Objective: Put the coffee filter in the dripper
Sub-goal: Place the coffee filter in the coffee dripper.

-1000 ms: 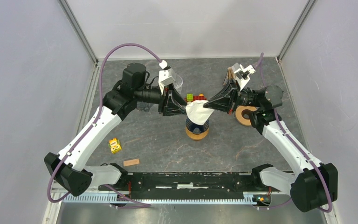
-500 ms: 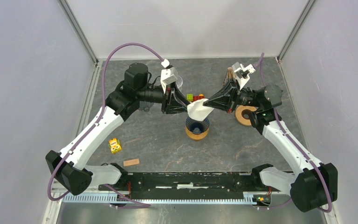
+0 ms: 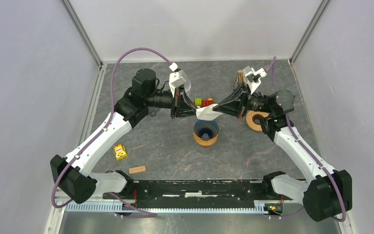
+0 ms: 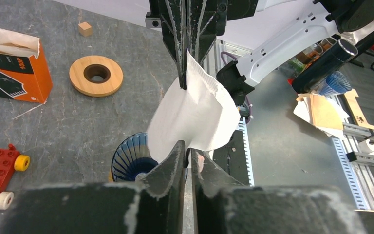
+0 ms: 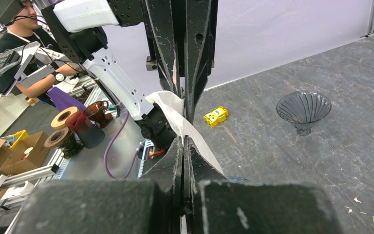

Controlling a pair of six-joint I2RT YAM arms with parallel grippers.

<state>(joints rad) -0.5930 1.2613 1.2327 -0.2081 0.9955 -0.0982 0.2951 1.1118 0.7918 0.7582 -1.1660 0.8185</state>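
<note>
While your two arms meet over the middle of the counter (image 3: 175, 146), each tool grips one side of the coffee filter (image 3: 204, 113). Your left tool (image 3: 194, 109) is pinched on one edge of the paper, its fingers nearly together. Your right tool (image 3: 215, 107) is clamped fully on the opposite edge. The white coffee filter hangs partly spread between them, directly above the blue dripper (image 3: 206, 129) and not in it. That dripper stands upright on a round wooden base. A wooden ring (image 3: 257, 120) lies to its right, and a toy brick car (image 3: 204, 102) sits behind it.
</note>
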